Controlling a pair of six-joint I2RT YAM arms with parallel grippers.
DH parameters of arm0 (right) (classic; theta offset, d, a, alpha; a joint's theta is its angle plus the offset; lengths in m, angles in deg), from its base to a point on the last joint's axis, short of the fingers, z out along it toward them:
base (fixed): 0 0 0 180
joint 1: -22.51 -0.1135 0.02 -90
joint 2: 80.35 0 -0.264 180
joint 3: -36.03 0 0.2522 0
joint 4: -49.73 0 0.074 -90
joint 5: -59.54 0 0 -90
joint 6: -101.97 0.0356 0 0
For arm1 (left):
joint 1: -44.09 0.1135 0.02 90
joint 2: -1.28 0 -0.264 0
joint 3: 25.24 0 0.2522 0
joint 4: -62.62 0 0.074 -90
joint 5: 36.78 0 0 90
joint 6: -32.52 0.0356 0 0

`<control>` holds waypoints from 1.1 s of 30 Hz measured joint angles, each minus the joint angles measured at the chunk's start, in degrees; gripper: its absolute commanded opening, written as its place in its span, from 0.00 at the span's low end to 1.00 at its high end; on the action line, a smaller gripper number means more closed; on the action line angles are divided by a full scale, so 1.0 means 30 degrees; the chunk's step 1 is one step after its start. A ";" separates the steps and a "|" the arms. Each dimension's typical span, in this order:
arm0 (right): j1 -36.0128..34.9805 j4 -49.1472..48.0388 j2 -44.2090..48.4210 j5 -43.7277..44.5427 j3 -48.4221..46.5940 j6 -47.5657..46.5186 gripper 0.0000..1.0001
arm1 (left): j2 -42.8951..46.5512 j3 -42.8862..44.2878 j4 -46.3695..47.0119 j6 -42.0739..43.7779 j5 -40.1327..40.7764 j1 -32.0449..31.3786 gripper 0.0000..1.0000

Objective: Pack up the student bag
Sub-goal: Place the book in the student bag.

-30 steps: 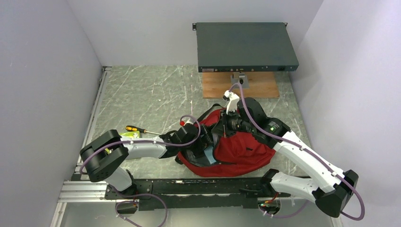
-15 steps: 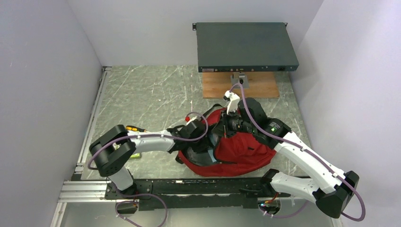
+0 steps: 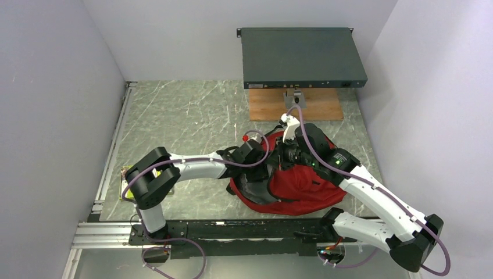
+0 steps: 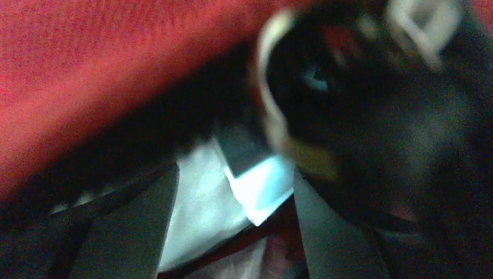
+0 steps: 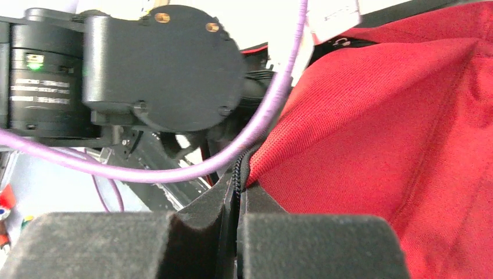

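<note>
The dark red student bag [image 3: 302, 185] lies near the front edge of the table with its mouth facing left. My right gripper [image 3: 283, 158] is shut on the bag's black zipper edge [image 5: 237, 174] and holds the mouth up; red fabric [image 5: 378, 145] fills the right of that view. My left gripper [image 3: 260, 170] reaches inside the opening. In the blurred left wrist view its fingers [image 4: 136, 232] stand apart, open. Beyond them a light blue book corner [image 4: 261, 186] and white pages lie under the red fabric [image 4: 87, 70]. Nothing is pinched between the jaws.
A dark grey rack unit [image 3: 302, 58] sits at the back on a wooden board [image 3: 293, 106]. A yellow-green item [image 3: 124, 174] lies by the left rail. Grey walls close in on both sides. The left arm's black wrist [image 5: 163, 70] hangs close over my right fingers.
My left arm has swung right and pushed deeper into the bag's mouth, and the bag has shifted right. Its jaws narrowed, then widened again. My right gripper kept its hold.
</note>
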 measured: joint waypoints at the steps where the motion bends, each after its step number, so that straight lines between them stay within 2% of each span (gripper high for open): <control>1: -0.0022 0.0000 0.0080 0.0189 0.0066 0.0007 0.00 | 0.0270 -0.0299 0.0015 0.0262 -0.0102 0.0000 0.87; 8: -0.0102 0.0138 0.0182 0.2157 0.0168 0.0000 0.00 | 0.2681 -0.1217 0.0437 0.2346 -0.1399 0.0036 0.99; 13: -0.0291 0.0000 0.0109 0.2142 0.0168 0.0095 0.00 | 0.4386 -0.2317 -0.0386 0.3912 -0.1559 0.0182 1.00; 17: -0.0270 0.0109 -0.0233 0.2812 0.0211 -0.0080 0.00 | 0.7584 -0.2863 -0.1778 0.5836 -0.1792 0.0197 1.00; 22: -0.0262 0.0153 -0.0714 0.3140 0.0452 -0.0284 0.18 | 1.2779 -0.2827 -0.2914 0.8335 -0.2404 0.0350 1.00; 27: -0.0270 0.0219 -0.1020 0.3519 0.0430 -0.0670 0.41 | 1.6364 -0.2346 -0.7162 1.0338 -0.0743 0.1246 1.00; 30: -0.0270 0.0437 -0.1246 0.3861 0.0168 -0.0860 0.50 | 1.8156 -0.2208 -1.0280 1.1315 0.0896 0.4124 1.00; 33: -0.0270 0.0736 -0.1552 0.4065 -0.0554 -0.1107 0.60 | 1.9147 -0.2178 -1.2743 1.2218 0.2572 0.8291 1.00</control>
